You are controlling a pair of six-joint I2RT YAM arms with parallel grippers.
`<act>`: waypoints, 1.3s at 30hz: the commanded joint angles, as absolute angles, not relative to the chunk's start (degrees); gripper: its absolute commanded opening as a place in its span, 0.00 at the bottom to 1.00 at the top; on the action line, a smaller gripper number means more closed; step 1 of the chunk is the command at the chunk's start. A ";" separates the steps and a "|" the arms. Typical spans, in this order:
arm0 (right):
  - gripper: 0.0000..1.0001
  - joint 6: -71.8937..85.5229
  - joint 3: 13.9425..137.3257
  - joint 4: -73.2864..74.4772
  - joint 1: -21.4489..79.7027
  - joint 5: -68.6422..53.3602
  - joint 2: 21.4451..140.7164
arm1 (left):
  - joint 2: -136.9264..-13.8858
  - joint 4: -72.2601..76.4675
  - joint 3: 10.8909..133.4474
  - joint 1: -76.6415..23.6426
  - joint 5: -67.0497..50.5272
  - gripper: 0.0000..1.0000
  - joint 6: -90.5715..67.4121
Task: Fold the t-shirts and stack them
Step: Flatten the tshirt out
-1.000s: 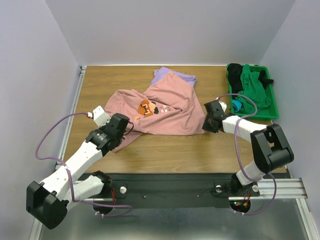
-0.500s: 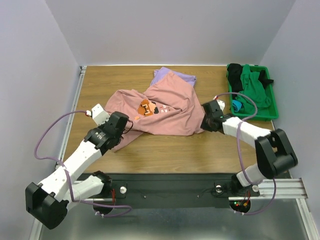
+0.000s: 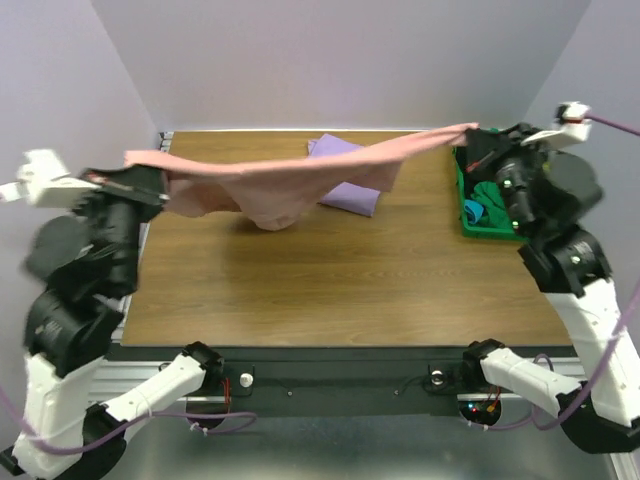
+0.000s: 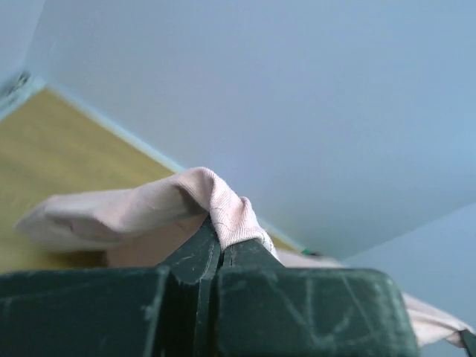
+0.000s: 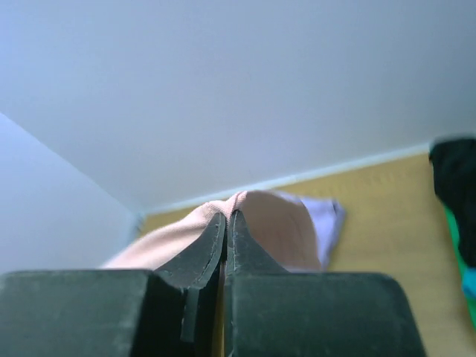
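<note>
Grippers on both arms are pressed shut on the same pink t-shirt [image 3: 290, 185]. The left gripper [image 4: 222, 242], seen from its wrist camera, has its two dark fingers closed together with a small fold of ribbed pink cloth squeezed between the tips and bulging over them. The right gripper [image 5: 227, 216] is closed just as tightly, with a thin edge of pink cloth caught in the narrow seam between its fingers.

From the overhead camera, the left gripper [image 3: 140, 175] is raised above the left edge of the table [image 3: 330, 290] and the right gripper [image 3: 478, 140] is raised above the table's far right corner. The pink t-shirt hangs between them in the air, stretched into a long band across the full width of the table. Its middle sags in a loose pouch over the far half of the table; whether the pouch touches the wood cannot be told.

The lavender t-shirt [image 3: 350, 190] lies flat on the table near its far edge, partly hidden behind the hanging pink cloth. A corner of it also shows in the right wrist view, beyond the pink cloth.

A green tray [image 3: 490, 235] sits at the table's far right corner, holding crumpled green and black clothes [image 3: 490, 190].
</note>
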State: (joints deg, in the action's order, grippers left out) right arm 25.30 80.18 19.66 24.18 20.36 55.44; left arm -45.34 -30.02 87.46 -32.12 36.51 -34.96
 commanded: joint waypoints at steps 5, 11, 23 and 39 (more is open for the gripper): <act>0.00 20.30 97.63 23.90 24.52 14.61 49.92 | -47.20 -25.75 111.87 -31.73 21.55 0.00 -19.34; 0.01 20.21 107.48 28.47 24.52 10.11 48.43 | -46.85 -24.61 118.81 -31.38 9.51 0.00 -18.37; 0.00 22.32 91.71 29.44 24.52 27.20 48.86 | -54.73 -20.48 107.95 -29.36 23.44 0.00 -12.57; 0.00 29.62 58.87 6.08 8.62 19.61 86.55 | -103.85 3.00 85.47 -9.85 1.25 0.00 -9.67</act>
State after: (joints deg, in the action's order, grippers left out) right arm 28.34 56.71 18.22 14.17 29.21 79.64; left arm -99.26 -3.95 75.99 -12.34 8.91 -9.21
